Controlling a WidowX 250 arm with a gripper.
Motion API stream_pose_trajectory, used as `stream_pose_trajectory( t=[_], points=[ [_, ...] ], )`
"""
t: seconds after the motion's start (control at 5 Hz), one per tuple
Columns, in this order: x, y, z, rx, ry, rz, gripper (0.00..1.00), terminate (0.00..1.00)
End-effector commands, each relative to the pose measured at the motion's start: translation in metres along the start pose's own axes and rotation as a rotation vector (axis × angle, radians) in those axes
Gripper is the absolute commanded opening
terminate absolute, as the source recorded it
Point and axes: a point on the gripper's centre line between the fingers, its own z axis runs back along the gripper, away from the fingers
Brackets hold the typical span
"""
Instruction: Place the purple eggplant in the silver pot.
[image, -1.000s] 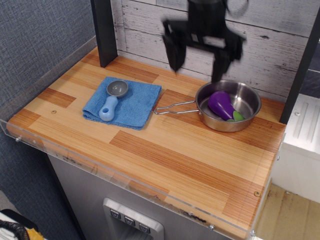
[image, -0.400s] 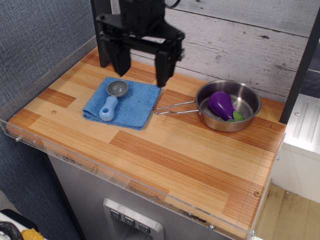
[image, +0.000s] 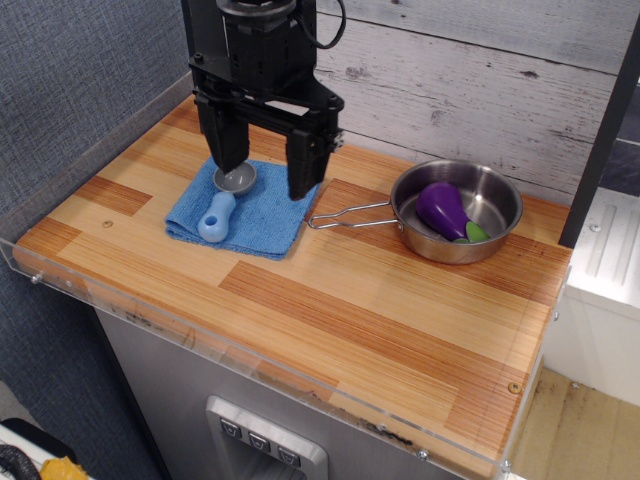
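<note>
- My gripper (image: 264, 170) hangs pointing straight down over the blue cloth (image: 248, 207), jaws spread wide, holding nothing.
- The scoop (image: 226, 196) lies on the cloth below my fingers.
- Eggplant (image: 443, 210) is sitting inside the pot (image: 500, 200), well off to the side.
- Front half of the table (image: 350, 320) is bare wood.
</note>
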Motion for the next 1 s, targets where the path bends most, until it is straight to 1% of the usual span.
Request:
stream_pose_trajectory(
  t=[0.0, 0.6, 0.8],
  points=[
    [-0.0038, -0.0022, 0.0134, 0.006, -0.042, -0.011, 1.00, 0.00],
    [-0.0038, -0.0022, 0.0134, 0.006, -0.042, -0.011, 1.00, 0.00],
    [-0.0038, -0.0022, 0.0134, 0.006, -0.042, -0.011, 1.00, 1.00]
  ],
)
